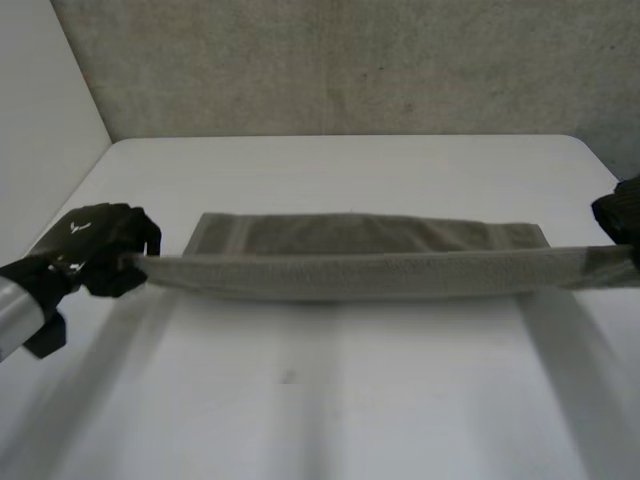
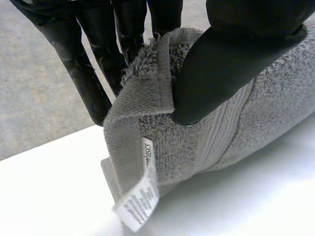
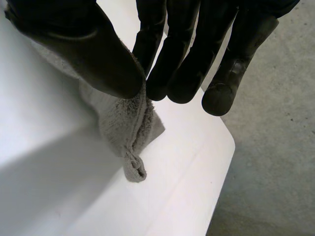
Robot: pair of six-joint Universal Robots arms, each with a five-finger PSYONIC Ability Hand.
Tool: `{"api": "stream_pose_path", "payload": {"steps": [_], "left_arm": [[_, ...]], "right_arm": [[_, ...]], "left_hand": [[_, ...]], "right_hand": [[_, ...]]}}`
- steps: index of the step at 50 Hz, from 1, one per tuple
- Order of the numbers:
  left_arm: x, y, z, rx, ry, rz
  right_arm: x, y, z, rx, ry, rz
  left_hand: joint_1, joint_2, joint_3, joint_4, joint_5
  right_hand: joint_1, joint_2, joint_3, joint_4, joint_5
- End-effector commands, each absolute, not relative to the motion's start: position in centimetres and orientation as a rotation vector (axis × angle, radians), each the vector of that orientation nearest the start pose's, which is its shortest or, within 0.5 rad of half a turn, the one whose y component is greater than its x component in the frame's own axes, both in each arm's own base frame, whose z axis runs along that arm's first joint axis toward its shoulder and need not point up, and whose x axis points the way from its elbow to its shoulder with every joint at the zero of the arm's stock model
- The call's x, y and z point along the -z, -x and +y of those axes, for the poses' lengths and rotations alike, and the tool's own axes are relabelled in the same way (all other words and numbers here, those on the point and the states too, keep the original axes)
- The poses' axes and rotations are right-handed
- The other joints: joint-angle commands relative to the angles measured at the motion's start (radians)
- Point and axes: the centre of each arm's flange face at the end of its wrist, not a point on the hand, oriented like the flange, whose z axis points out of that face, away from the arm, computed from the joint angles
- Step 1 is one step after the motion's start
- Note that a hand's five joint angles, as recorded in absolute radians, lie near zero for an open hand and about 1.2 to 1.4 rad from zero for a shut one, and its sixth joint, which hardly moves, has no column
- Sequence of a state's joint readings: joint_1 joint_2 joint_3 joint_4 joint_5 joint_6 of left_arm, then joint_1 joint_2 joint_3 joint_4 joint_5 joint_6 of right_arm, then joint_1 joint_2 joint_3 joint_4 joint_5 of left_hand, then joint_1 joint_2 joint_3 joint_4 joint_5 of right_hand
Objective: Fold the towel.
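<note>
Towel (image 1: 350, 272): soft, limp, light; grip best at corners.
Left hand (image 1: 100, 245): pinches 1 corner.
Right hand (image 1: 620, 215): pinches the opposite corner.

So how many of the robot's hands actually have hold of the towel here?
2. The left hand pinches the towel at its left end, beside the white label; the right hand pinches the right end, held above the table.

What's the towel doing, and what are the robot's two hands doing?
towel: near edge lifted and stretched between both hands, far part lying on the table.
left hand: shut, pinching one towel corner.
right hand: shut, pinching the other corner.
</note>
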State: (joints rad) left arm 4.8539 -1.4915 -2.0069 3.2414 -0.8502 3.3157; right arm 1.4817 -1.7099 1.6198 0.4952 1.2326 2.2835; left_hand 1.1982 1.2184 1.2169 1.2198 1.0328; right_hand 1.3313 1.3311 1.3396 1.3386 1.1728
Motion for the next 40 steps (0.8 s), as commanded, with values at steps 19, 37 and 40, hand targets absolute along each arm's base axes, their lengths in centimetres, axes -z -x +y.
{"api": "stream_pose_path", "payload": {"steps": [19, 37, 40], "left_arm": [[-15.2, 20.3, -33.4, 2.006, -0.928, 2.718], [-14.4, 23.9, -38.9, 2.122, -0.842, 2.575], [-14.5, 24.6, -39.6, 2.151, -0.853, 2.548]], "right_arm": [[-22.3, -15.3, -34.0, 1.645, 1.345, 2.52], [-18.8, -18.3, -40.6, 1.782, 1.283, 2.49], [-18.5, -18.6, -41.5, 1.803, 1.27, 2.488]], "left_hand": [[0.198, 0.178, 0.179, 0.176, 0.189], [0.198, 0.178, 0.179, 0.176, 0.189], [0.198, 0.178, 0.179, 0.176, 0.189]], "right_hand": [[0.065, 0.065, 0.057, 0.058, 0.049], [0.065, 0.065, 0.057, 0.058, 0.049], [0.065, 0.065, 0.057, 0.058, 0.049]]}}
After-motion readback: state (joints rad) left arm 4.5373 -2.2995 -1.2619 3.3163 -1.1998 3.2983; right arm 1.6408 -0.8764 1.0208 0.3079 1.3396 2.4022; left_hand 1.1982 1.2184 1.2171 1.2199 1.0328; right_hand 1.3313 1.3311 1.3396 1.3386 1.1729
